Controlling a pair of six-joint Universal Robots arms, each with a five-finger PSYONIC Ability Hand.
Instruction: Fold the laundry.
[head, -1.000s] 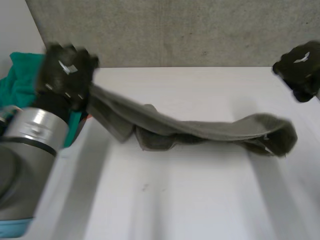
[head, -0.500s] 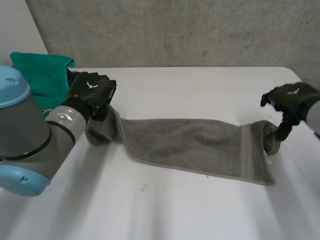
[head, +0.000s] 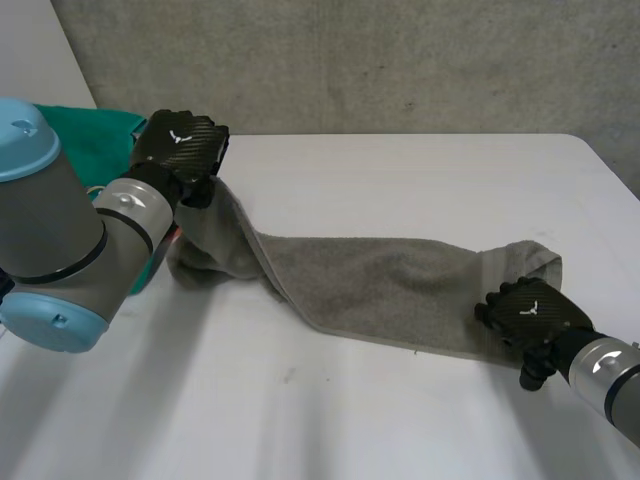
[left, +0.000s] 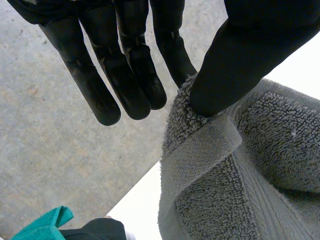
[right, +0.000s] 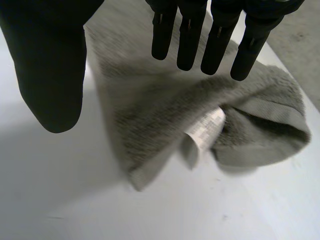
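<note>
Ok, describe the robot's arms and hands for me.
Left arm: thick grey cylindrical joints, light-blue caps. Right arm: silver-grey wrist. Left hand and right hand: black, weave-textured backs with a small white mark, smooth rounded fingers.

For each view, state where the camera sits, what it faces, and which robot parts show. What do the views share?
Head view: between and behind the left arm and right arm, looking down at the table; both show, with left hand and right hand.
Left wrist view: along the left palm, thumb pinching the towel's end.
Right wrist view: along the open right hand, over the towel's other end.
Shared: the towel in all three.
</note>
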